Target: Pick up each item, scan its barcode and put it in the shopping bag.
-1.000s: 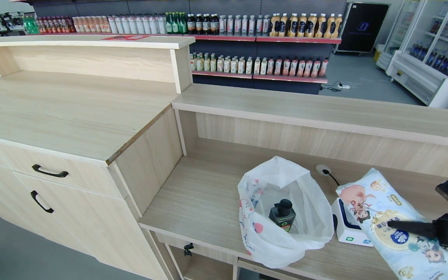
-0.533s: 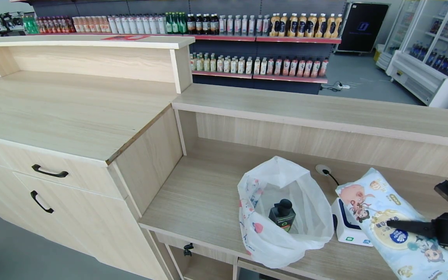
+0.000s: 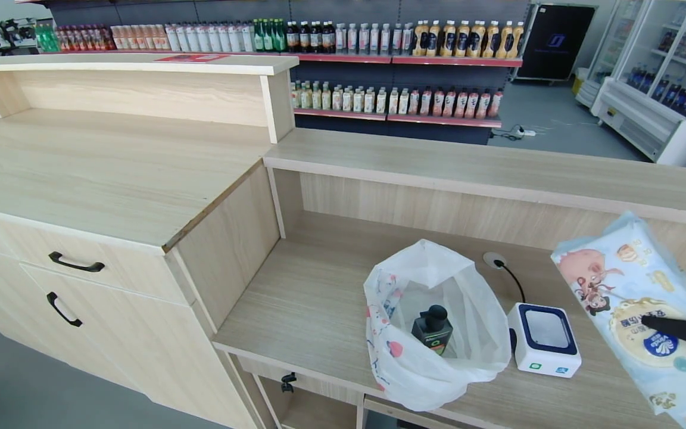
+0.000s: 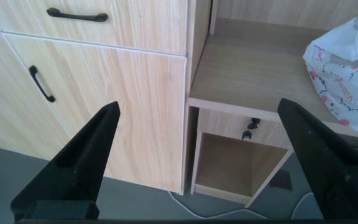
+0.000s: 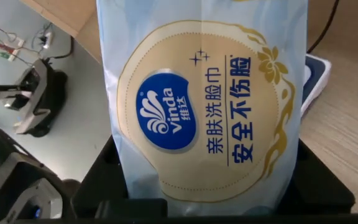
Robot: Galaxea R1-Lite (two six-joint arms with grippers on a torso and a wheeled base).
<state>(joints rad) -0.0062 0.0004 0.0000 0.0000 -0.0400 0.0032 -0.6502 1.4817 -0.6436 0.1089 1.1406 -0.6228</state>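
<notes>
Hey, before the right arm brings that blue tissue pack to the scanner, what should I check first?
1. Grip: right end effector shut on the tissue pack: ok.
2. Scanner window uncovered: ok.
3. Barcode turned toward the scanner: cannot tell.
4. Shopping bag mouth open, with room beside the dark bottle inside: ok.
5. Left end effector open, down by the cabinet front, away from the bag: ok.

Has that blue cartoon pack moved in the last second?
Yes. The blue pack has risen and shifted right, clear of the white scanner it was partly covering.
</notes>
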